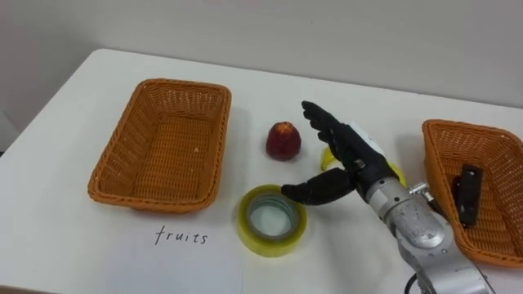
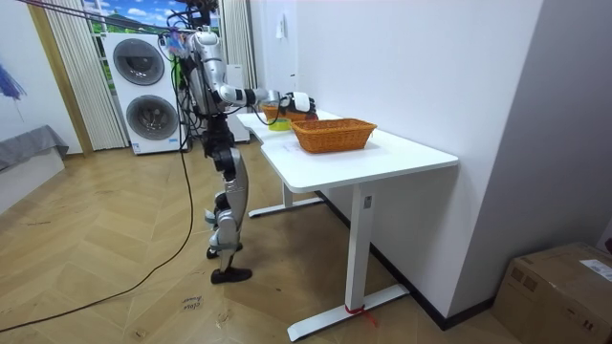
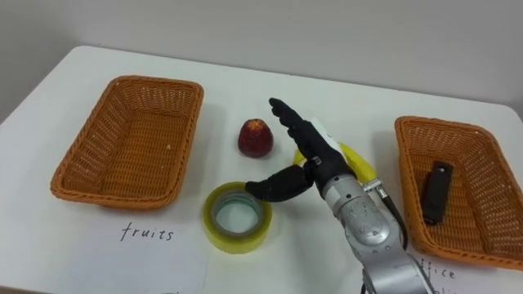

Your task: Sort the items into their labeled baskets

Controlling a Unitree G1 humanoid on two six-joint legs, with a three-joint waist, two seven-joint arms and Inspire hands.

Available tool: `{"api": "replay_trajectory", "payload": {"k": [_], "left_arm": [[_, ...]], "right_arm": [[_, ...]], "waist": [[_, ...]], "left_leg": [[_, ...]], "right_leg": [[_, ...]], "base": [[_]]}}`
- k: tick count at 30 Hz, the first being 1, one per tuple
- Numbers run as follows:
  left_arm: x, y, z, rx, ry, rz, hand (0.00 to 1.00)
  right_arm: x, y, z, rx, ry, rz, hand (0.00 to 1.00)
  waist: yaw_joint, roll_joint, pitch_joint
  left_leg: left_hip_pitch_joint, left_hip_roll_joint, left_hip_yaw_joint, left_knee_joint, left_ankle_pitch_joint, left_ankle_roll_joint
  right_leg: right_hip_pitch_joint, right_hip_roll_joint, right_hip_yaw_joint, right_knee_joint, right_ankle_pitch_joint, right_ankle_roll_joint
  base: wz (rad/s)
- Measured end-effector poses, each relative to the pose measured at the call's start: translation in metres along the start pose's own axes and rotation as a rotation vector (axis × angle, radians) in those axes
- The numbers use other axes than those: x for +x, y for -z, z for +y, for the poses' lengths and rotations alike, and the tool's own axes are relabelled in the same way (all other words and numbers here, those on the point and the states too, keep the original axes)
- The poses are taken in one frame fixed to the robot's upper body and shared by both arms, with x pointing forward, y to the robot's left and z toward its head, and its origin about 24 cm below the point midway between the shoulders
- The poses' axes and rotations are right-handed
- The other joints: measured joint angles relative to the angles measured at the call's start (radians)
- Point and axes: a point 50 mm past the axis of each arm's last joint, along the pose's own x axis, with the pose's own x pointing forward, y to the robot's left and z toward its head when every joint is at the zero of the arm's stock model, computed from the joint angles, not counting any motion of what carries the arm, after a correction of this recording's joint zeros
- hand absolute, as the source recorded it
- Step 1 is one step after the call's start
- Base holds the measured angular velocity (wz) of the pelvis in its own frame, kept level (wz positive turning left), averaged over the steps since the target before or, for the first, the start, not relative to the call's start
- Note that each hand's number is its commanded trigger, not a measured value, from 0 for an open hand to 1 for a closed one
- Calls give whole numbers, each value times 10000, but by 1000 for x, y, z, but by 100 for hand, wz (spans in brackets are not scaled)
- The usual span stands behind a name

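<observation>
My right hand [image 1: 347, 159] [image 3: 315, 159] hovers open over the middle of the white table, fingers straight toward the far edge and thumb out to the left. A red apple [image 1: 283, 141] [image 3: 255, 136] sits just left of the fingertips, apart from them. Below the thumb lies a yellow tape roll [image 1: 271, 219] [image 3: 236, 216]. A yellow fruit [image 1: 330, 158] [image 3: 358, 163] is mostly hidden under the hand. The left wicker basket [image 1: 122, 175] [image 3: 82, 175] with a "fruits" label is empty. The right wicker basket [image 1: 437, 147] [image 3: 409, 155] holds a black office item [image 1: 468, 194] [image 3: 435, 192].
The room view has the robot standing at the long side of the white desk [image 2: 382, 158], right arm stretched over it, with the nearer basket [image 2: 333, 134] on top. Washing machines [image 2: 143, 91] stand behind it. Paper labels [image 1: 184, 253] lie along the table's front edge.
</observation>
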Motion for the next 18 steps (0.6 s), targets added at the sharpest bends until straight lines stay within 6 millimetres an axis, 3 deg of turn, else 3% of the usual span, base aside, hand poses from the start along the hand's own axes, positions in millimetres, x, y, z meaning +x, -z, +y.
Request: {"api": "replay_trajectory", "payload": {"k": [18], "left_arm": [[-3,7,-8,79,485,479,0]], "right_arm": [[2,4,8,-353,-142,357,0]], "waist": [[-7,58,4]], "left_leg": [[-12,-35,0,-61,11,24]], "right_leg": [[-4,-26,-3,21,18,29]], "base": [[0]]}}
